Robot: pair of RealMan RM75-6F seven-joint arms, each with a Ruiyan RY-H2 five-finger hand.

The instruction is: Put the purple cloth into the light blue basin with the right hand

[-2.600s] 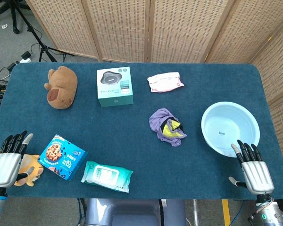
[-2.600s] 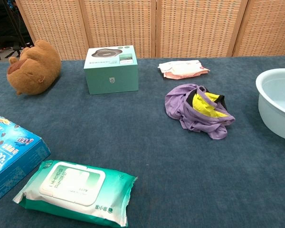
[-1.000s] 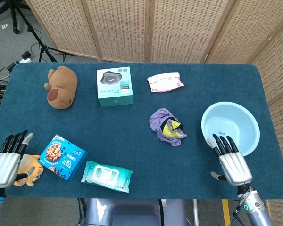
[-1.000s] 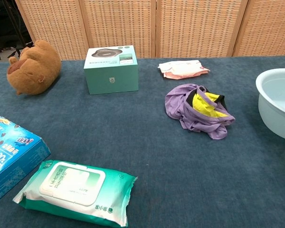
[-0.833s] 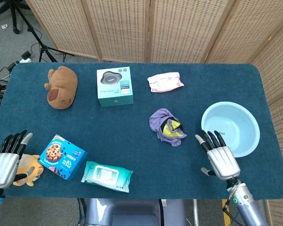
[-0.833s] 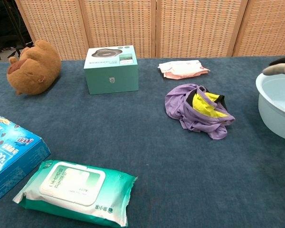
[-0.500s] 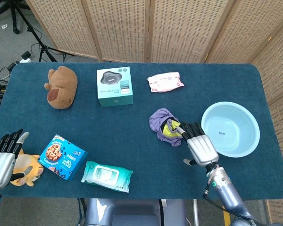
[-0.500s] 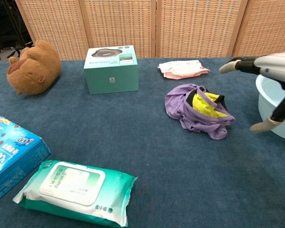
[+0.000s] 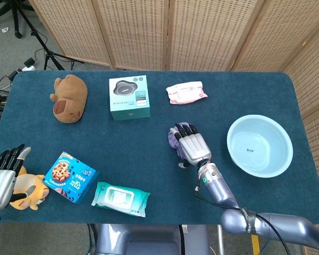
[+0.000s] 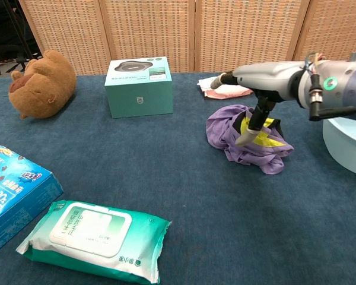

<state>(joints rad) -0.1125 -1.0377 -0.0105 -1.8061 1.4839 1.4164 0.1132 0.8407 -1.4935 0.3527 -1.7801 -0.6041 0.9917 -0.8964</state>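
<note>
The purple cloth (image 9: pixel 173 137), crumpled with a yellow patch showing (image 10: pixel 258 133), lies mid-table. My right hand (image 9: pixel 192 145) hovers flat right over it with fingers spread and holds nothing; in the head view it hides most of the cloth. In the chest view the right hand (image 10: pixel 262 79) is just above the cloth (image 10: pixel 232 138), thumb pointing down at the fabric. The light blue basin (image 9: pixel 229 142) stands empty to the right, its edge (image 10: pixel 343 138) at the frame side. My left hand (image 9: pixel 2 179) rests open at the near left corner.
A brown plush (image 9: pixel 69 98), a teal box (image 9: pixel 129 97) and a pink pack (image 9: pixel 186 92) line the far side. A blue cookie box (image 9: pixel 70 177), a green wipes pack (image 9: pixel 119 198) and an orange toy (image 9: pixel 27 189) lie near the front left.
My right hand has swept left from beside the basin to directly over the purple cloth. The left hand has barely shifted and the cloth has not moved.
</note>
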